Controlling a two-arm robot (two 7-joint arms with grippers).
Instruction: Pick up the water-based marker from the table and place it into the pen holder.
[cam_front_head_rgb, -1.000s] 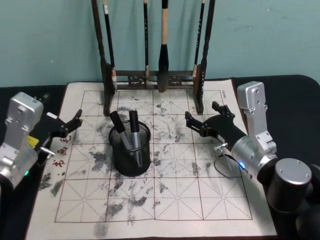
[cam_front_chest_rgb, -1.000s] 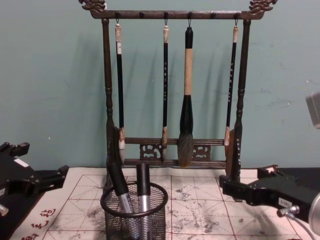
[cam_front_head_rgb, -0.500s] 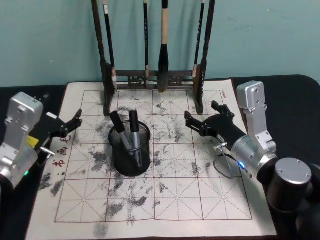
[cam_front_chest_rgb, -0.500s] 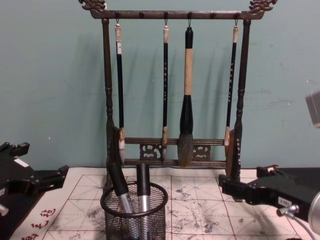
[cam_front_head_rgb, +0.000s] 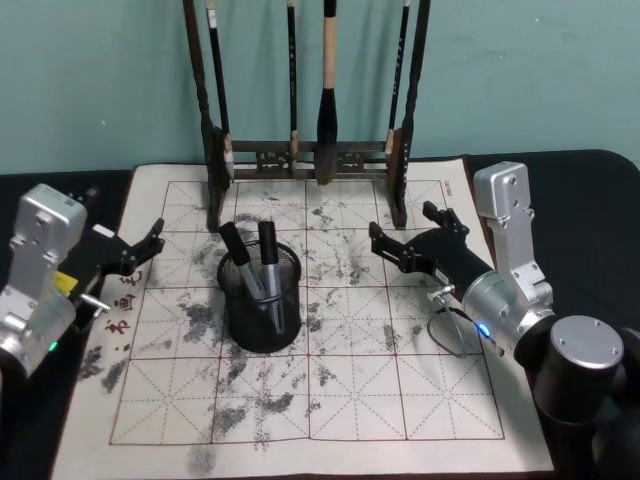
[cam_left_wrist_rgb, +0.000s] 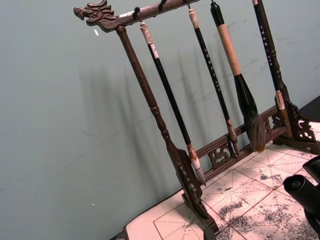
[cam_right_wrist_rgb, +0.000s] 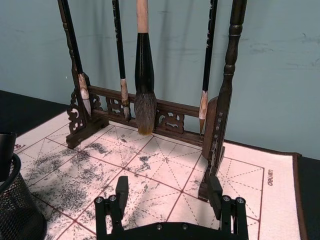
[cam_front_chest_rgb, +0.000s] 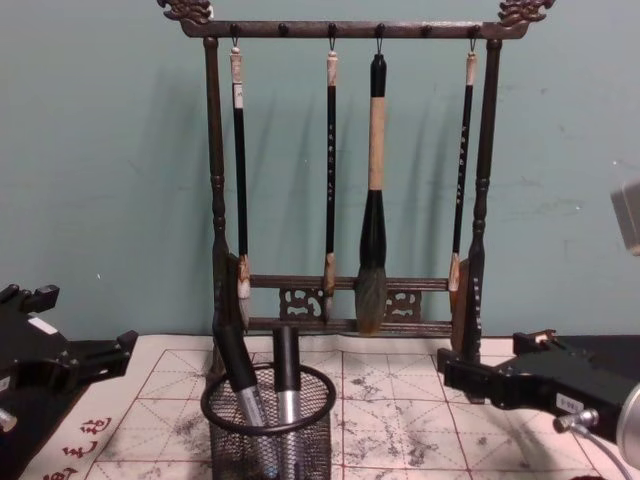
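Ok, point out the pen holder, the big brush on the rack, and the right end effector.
pen holder (cam_front_head_rgb: 262, 322), head view, mesh wall
big brush (cam_front_chest_rgb: 372, 215), chest view, dark lower handle
right end effector (cam_front_head_rgb: 408, 231), head view, midway between fingertips

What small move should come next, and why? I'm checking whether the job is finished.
Probably just ease both arms back: two markers already stand in the black wire-mesh pen holder, and the left gripper and right gripper hover open and empty over the felt-matted table.

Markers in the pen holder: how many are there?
2. Both stand tilted in the pen holder on the mat: one marker leaning toward the robot's left, the other marker just right of it. None seen lying on the table.
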